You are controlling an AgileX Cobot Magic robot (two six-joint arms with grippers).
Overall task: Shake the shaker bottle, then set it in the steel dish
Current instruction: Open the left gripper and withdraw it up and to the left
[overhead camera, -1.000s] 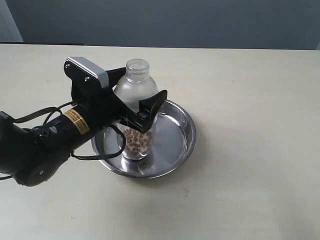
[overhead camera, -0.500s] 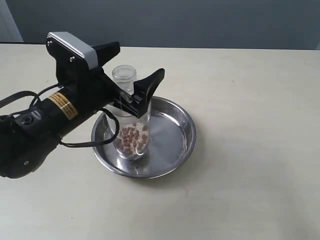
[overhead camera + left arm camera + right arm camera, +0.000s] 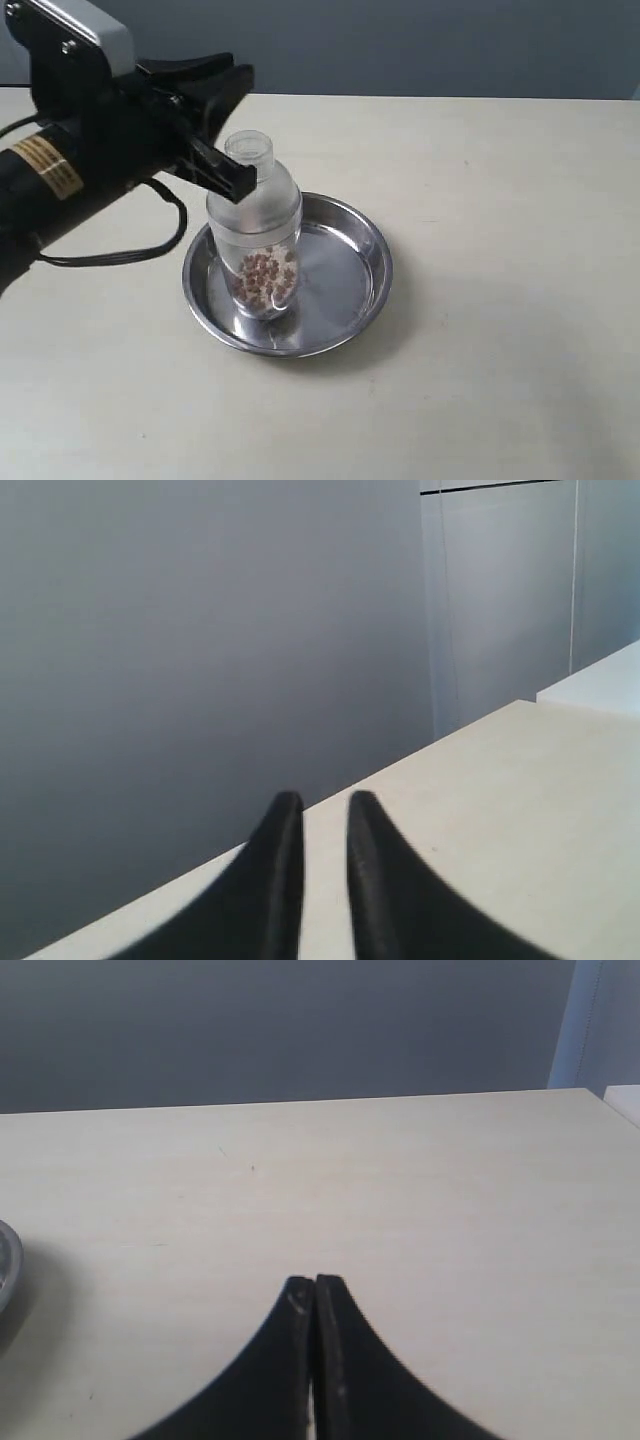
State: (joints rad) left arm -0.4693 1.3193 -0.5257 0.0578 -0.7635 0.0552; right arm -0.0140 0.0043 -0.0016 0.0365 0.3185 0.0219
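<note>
Shows the steel dish (image 3: 380, 262) on the pale surface (image 3: 500, 360), carrying the shaker bottle (image 3: 255, 232) upright, left of the dish's centre. Reveals clear plastic, a domed shoulder, a small round cap (image 3: 248, 148) and brown pellets (image 3: 262, 276) heaped at the base. Finds the left gripper (image 3: 246, 126) above and to the left, in front of the bottle in the view, jaws parted and holding nothing, the lower one close by the bottle's shoulder. Has that gripper retreating upward from the shoulder and leaving a tall bottle standing steady within the low rim. Places the right gripper (image 3: 314, 1286) off to the side, jaws pressed together, empty.
</note>
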